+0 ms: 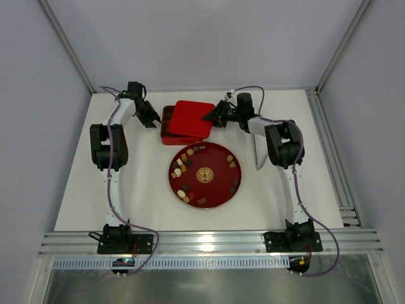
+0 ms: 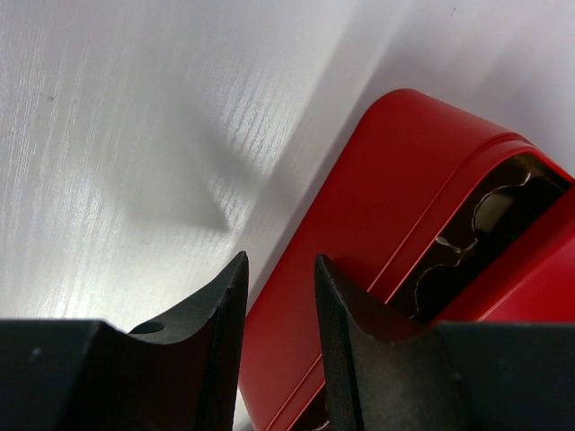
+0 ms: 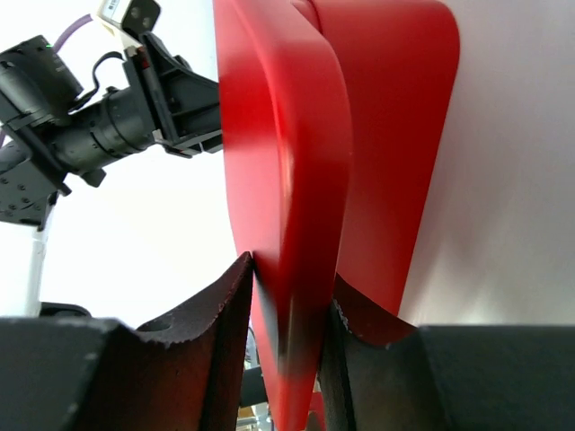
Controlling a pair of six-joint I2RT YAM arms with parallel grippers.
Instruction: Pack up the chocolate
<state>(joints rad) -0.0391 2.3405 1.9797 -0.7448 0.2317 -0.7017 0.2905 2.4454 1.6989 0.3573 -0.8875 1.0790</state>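
Observation:
Several small dark brown, tan and cream chocolates (image 1: 183,162) lie round the rim of a round red plate (image 1: 218,152) in the middle of the table. Behind it stands the red box (image 1: 166,131), with its red lid (image 1: 190,118) lying askew over it. My right gripper (image 1: 212,118) is shut on the lid's right edge (image 3: 287,180). My left gripper (image 1: 152,121) is open and empty at the box's left side (image 2: 377,197). In the left wrist view (image 2: 280,262) a gap under the lid shows the dark inner tray (image 2: 476,229).
The plate has a gold emblem (image 1: 204,174) at its centre. A thin grey strip (image 1: 256,152) lies beside the right arm. Metal rails (image 1: 332,158) run along the table's right edge and the near edge (image 1: 209,244).

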